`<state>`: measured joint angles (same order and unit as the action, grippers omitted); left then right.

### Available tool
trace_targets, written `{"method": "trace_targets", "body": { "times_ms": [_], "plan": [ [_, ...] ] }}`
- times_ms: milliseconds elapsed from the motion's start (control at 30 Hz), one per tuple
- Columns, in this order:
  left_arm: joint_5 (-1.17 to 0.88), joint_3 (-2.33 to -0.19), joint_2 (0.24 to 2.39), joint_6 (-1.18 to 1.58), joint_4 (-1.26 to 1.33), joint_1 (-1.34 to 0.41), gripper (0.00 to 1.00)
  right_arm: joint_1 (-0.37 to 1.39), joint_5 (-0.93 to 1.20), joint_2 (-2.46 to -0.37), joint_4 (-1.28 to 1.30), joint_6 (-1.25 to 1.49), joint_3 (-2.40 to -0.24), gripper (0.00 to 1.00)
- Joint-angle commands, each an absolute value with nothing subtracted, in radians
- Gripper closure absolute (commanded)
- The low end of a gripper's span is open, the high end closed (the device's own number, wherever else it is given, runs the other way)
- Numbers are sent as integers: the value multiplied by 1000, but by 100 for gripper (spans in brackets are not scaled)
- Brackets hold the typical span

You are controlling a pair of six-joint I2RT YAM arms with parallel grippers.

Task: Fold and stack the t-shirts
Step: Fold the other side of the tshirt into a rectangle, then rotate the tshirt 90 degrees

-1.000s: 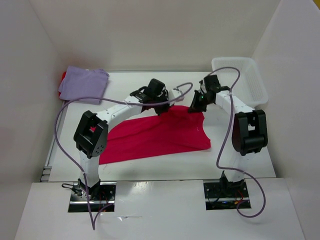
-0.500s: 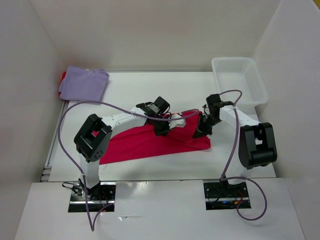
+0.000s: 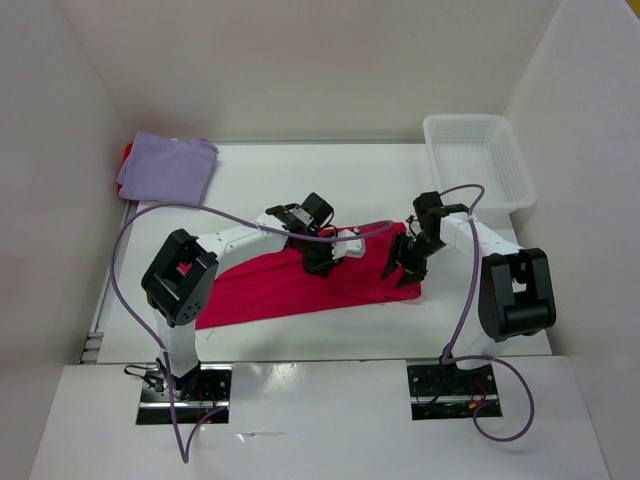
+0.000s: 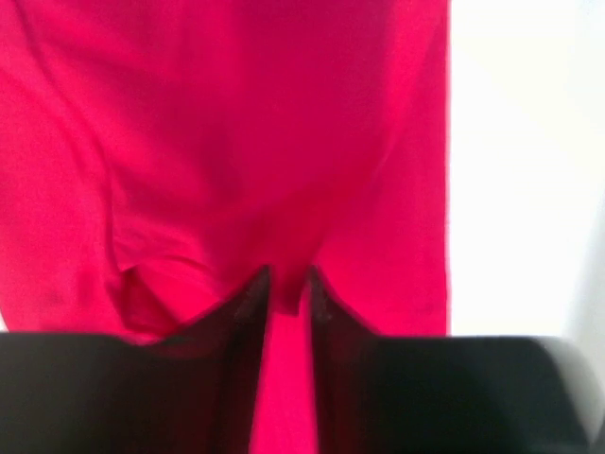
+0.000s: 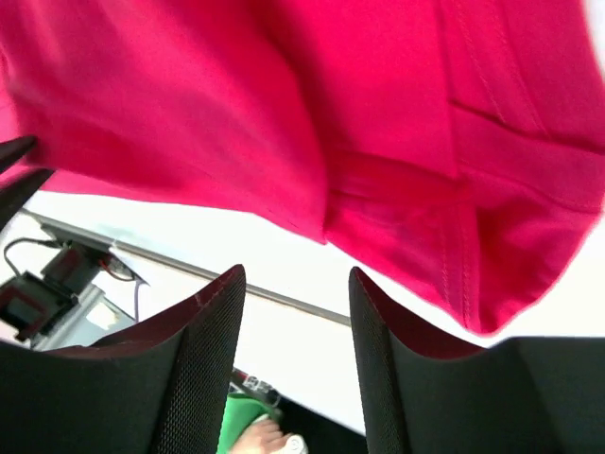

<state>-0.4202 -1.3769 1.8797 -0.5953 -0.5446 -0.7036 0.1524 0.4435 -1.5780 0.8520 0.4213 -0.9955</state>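
The pinkish crimson t-shirt (image 3: 265, 285) lies across the middle of the table, its far right part folded over toward the near side. My left gripper (image 3: 325, 256) rests low on the fold. In the left wrist view that gripper (image 4: 288, 274) stands narrowly open, a small tuck of the crimson t-shirt (image 4: 236, 142) lying loose between its tips. My right gripper (image 3: 408, 266) is at the shirt's right edge. In the right wrist view it (image 5: 293, 274) is open and holds nothing, just off the hem of the crimson t-shirt (image 5: 397, 161). A folded lavender t-shirt (image 3: 165, 168) lies on a bright red t-shirt (image 3: 127, 152) at the far left.
A white plastic bin (image 3: 478, 160) stands at the far right corner. White walls close in the table (image 3: 370, 185) on the left, back and right. Purple cables loop over both arms. The table's near edge (image 5: 180, 253) shows below the right fingers.
Both arms drew the shirt's far edge toward the near side, folding it over. Both grippers, shut on the cloth before, have now parted and let it go.
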Motion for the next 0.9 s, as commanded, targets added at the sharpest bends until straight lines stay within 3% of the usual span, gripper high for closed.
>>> {"method": "trace_targets", "body": {
  "times_ms": [0,133,200,300,500,667,867],
  "plan": [
    [-454,-1353,1881,-638,-577,-750,66,153,393,-1539,900,419,-1015,45],
    [-411,-1344,1872,-611,-577,-750,50,153,330,-1509,812,469,-1094,45],
    [-379,-1353,1871,-597,-566,-750,46,143,286,-1531,755,480,-1147,51],
    [-368,-1397,1847,-575,-598,-736,45,132,197,-1622,683,480,-1233,58],
    [-339,-1453,1703,-506,-664,-623,37,123,65,-1865,649,431,-1399,57],
    [-167,-1295,1615,-473,-655,-445,37,123,37,-1948,637,411,-1445,48],
    [27,-1120,1572,-448,-609,-220,37,114,66,-1991,603,390,-1436,47]
  ]
}}
